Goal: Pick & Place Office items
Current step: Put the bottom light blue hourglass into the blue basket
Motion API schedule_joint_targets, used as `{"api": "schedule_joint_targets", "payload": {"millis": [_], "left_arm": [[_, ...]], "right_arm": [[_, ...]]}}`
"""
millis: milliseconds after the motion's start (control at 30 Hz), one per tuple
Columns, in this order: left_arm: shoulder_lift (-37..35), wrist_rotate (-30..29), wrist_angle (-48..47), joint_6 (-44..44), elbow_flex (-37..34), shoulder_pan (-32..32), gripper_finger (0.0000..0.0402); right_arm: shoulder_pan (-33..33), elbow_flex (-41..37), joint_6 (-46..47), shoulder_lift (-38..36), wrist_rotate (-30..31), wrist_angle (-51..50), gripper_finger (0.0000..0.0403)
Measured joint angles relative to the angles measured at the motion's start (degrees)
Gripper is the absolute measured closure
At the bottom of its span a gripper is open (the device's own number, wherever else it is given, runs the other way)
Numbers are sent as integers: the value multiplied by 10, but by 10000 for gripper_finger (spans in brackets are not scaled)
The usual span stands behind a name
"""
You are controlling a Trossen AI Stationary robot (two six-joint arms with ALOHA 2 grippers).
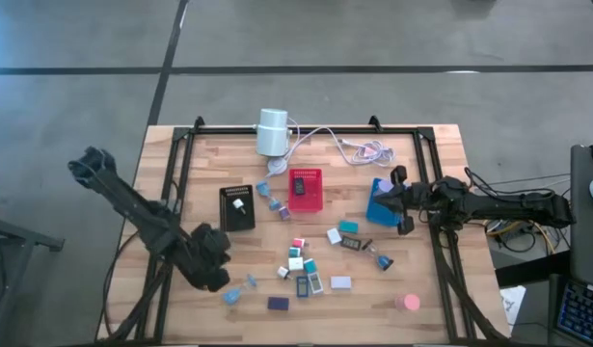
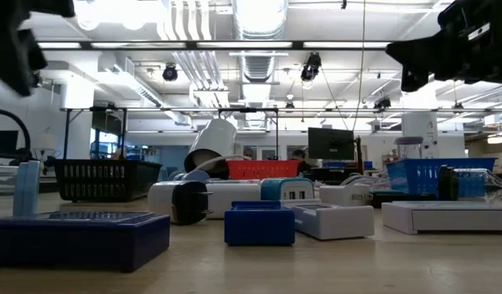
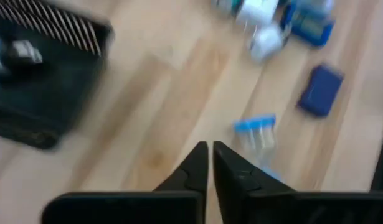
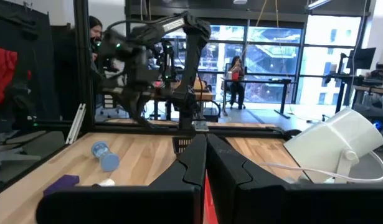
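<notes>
The office items (image 1: 310, 262) lie scattered on the wooden table's middle and near part: small white, teal, blue and purple blocks, sand timers, and a pink disc (image 1: 407, 302). One white piece (image 1: 238, 203) lies in the black tray (image 1: 237, 207). My left gripper (image 1: 219, 278) is slightly open and hovers over bare wood at the near left, just short of a clear blue sand timer and a navy block (image 3: 320, 91). My right gripper (image 1: 390, 200) is shut and is held level over the blue tray (image 1: 378, 204) at the right, pointing toward the table's left.
A red tray (image 1: 306, 190) stands at the middle far side. A white cylinder (image 1: 272, 132) with a white cable (image 1: 363, 147) lies by the far edge. Black rails (image 1: 175, 173) run along the table's left, right and far edges. People show in the room beyond.
</notes>
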Motion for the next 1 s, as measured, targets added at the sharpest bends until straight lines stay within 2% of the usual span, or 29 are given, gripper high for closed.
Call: {"api": "schedule_joint_targets", "payload": {"millis": [233, 400, 567, 700, 1000], "left_arm": [[101, 77, 22, -20, 65, -14, 251], [135, 89, 36, -37, 110, -31, 148], [162, 96, 36, -71, 114, -38, 67], [183, 136, 34, -73, 100, -38, 38], [217, 155, 50, -63, 78, -37, 39]], "right_arm": [[0, 0, -2, 1, 0, -1, 394], [0, 0, -16, 1, 0, 0, 394], [0, 0, -34, 1, 0, 1, 394], [0, 0, -45, 1, 0, 5, 394], [0, 0, -39, 1, -1, 15, 394]]}}
